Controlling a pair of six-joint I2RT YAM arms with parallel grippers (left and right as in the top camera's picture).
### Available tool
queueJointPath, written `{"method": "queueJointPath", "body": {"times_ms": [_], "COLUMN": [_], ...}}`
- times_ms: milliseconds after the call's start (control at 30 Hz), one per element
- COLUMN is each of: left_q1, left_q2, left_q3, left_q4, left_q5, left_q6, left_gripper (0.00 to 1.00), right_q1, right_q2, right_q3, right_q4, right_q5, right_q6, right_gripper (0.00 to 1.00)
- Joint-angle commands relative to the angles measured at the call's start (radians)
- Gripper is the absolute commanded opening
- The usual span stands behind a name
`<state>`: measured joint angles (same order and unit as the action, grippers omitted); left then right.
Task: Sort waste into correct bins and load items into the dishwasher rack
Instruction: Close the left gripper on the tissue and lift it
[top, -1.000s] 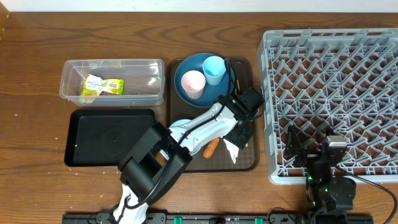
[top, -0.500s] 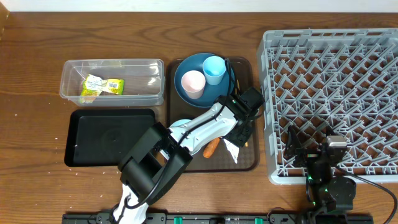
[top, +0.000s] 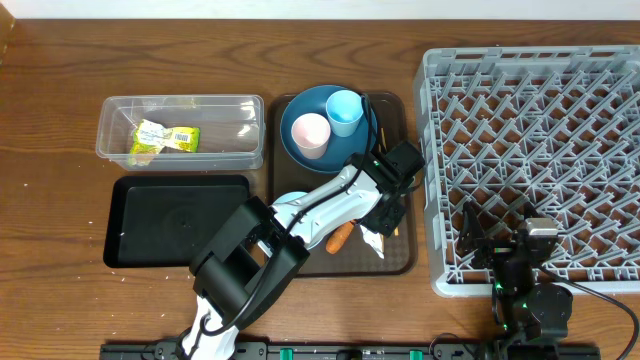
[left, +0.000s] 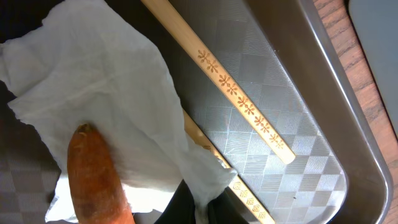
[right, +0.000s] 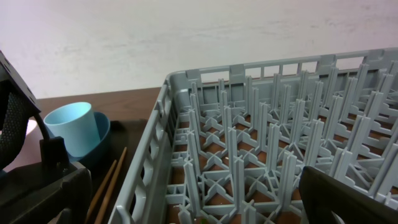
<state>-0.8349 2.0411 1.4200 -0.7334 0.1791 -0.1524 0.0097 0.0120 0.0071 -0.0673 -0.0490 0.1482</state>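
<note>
My left gripper (left: 200, 208) is shut on a corner of the crumpled white napkin (left: 106, 81), which lies on the brown serving tray (left: 292, 68). The orange carrot (left: 96, 177) rests on the napkin just left of the fingers. Two wooden chopsticks (left: 239, 96) lie beside it, one partly under the napkin. From overhead, the left gripper (top: 381, 224) is over the tray's right part, with the napkin (top: 372, 241) and carrot (top: 340, 236) below it. My right gripper (top: 497, 233) stands open over the front left of the dishwasher rack (top: 560, 120), nothing between its fingers (right: 37, 193).
The blue plate (top: 300, 105) at the tray's far end carries a pink cup (top: 310, 133) and a light-blue cup (top: 344, 110). A pale bowl (top: 290, 198) shows partly under the left arm. The clear tub (top: 230, 135) holds a yellow-green wrapper (top: 165, 137); the black tray (top: 180, 220) lies in front of it.
The left gripper has shut on the napkin's corner, and the napkin has bunched slightly toward the fingers. The right arm has not moved.
</note>
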Motion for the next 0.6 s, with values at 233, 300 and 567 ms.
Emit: {"method": "queueJointPath", "body": {"times_ms": [233,300,567], "left_q1": [0.048,0.064,0.121], "left_q2": [-0.109,-0.142,-0.258], "left_q3": [0.026,0.026,0.026], "left_q4": [-0.005,-0.005,-0.006], "left_q5": [-0.008,-0.008,-0.008], "left_q6": [0.009,0.009,0.009], "left_gripper": [0.06,0.06,0.06], "right_q1": [-0.003,-0.003,-0.003], "right_q2": [-0.005,-0.005,-0.005], "right_q3": [-0.002,-0.002,-0.002], "right_q4": [-0.003,-0.003,-0.003], "right_q5": [0.000,0.000,0.000], "right_q6": [-0.007,-0.007,-0.007], "right_gripper": [0.99,0.99,0.99]}}
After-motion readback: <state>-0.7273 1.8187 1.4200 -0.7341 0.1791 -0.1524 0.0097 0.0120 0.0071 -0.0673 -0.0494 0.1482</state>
